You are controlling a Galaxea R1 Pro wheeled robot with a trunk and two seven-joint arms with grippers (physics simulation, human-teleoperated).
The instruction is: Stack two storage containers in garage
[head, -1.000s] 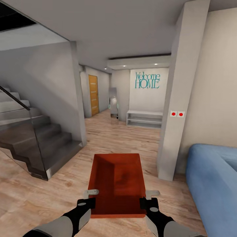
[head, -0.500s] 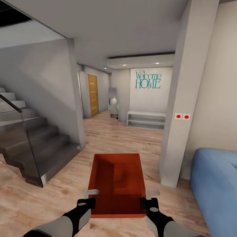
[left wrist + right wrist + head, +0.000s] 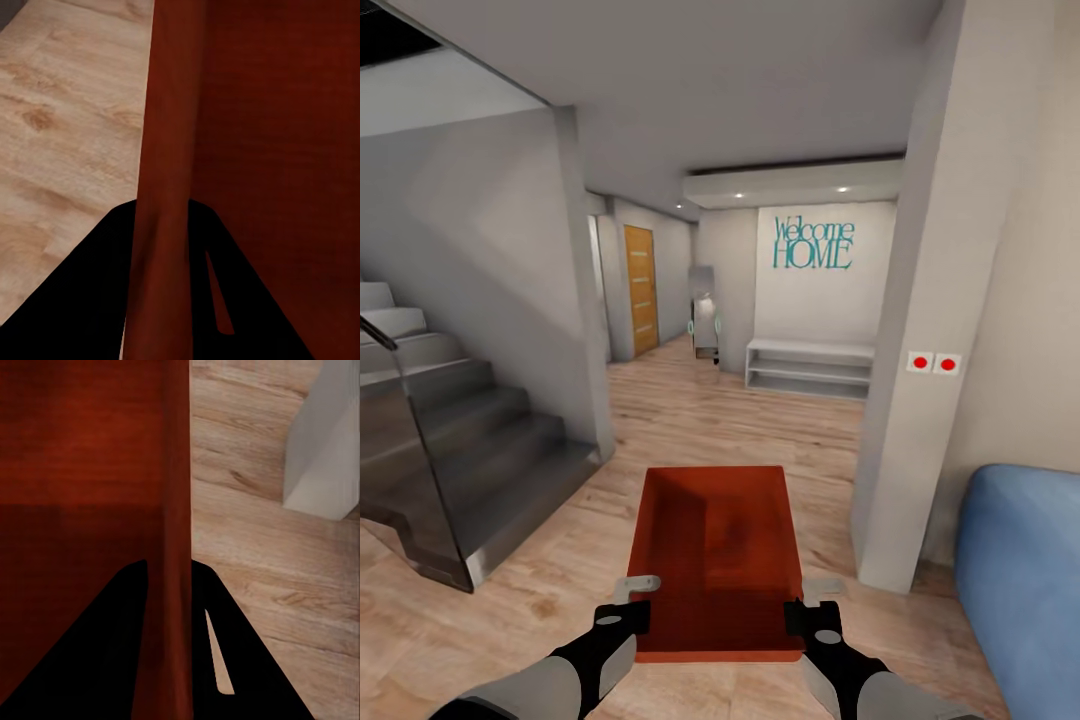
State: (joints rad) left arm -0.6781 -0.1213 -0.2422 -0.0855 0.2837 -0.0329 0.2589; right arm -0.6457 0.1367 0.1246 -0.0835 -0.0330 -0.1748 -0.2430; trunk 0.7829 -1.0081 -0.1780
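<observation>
An orange-red storage container (image 3: 715, 560) hangs in front of me above the light wood floor, held by both arms. My left gripper (image 3: 632, 598) is shut on its left wall (image 3: 166, 187), one finger on each side. On the opposite wall (image 3: 174, 547) my right gripper (image 3: 812, 600) is shut the same way. The bin is open on top with nothing inside. I am at the edge of the living room, facing a hallway.
A staircase with a glass rail (image 3: 430, 450) rises on the left. A white pillar (image 3: 920, 380) with two red switches stands right, and a blue sofa (image 3: 1025, 580) sits beside it. Ahead lie a white bench (image 3: 810, 367), a "Welcome HOME" wall and an orange door (image 3: 641, 288).
The whole view has shifted: stairs slid left, pillar and sofa slid right, hallway looks nearer. The container and both grippers keep the same place in the picture.
</observation>
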